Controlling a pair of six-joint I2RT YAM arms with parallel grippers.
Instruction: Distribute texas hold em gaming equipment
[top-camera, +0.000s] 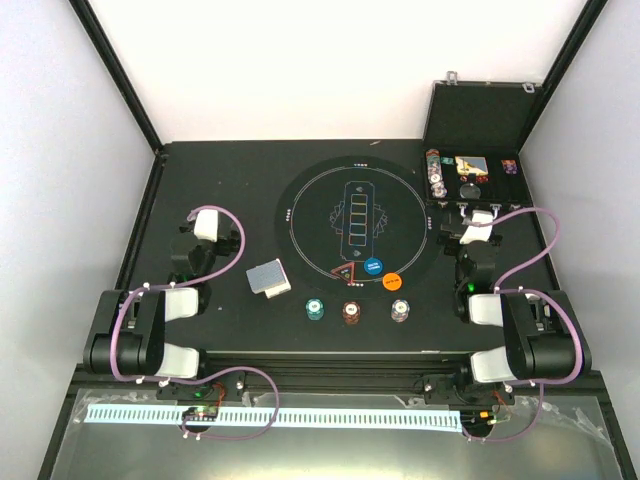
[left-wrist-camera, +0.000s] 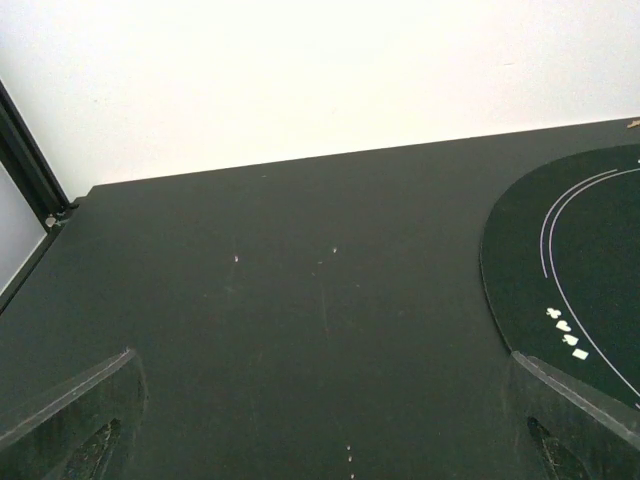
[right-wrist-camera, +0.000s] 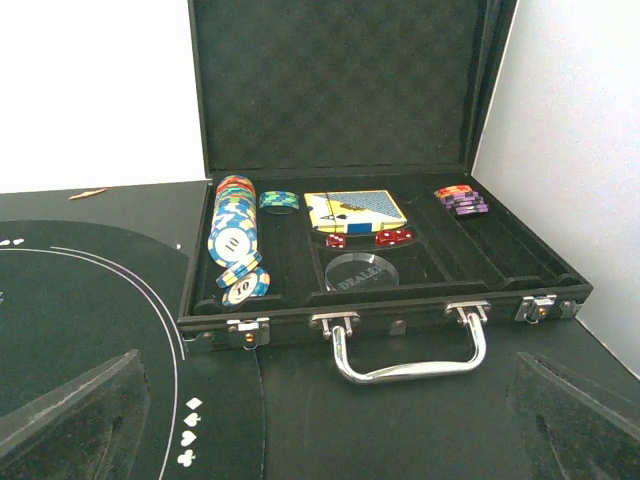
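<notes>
Both claws stand wide open and empty: the left gripper (left-wrist-camera: 322, 425) over the bare black tabletop (left-wrist-camera: 250, 330), the right gripper (right-wrist-camera: 320, 425) facing the open black carrying case (right-wrist-camera: 340, 80) (more chips inside). The grey-blue-backed deck of playing cards (top-camera: 268, 278) lies just left of the round black mat (top-camera: 310, 215). The small red triangle (top-camera: 346, 272), blue round button (top-camera: 373, 266) and orange round button (top-camera: 392, 281) sit at its near rim, with the green poker chip (top-camera: 315, 310), brown-red poker chip (top-camera: 352, 313) and whitish poker chip (top-camera: 400, 312) in a row nearer the arms.

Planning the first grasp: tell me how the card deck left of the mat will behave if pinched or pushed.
The deck appears unboxed, white card edges showing along one side, so a push would probably shear and spread it. It lies flat on the table, so single cards may be hard to lift; squeezing the whole stack seems safer.
</notes>
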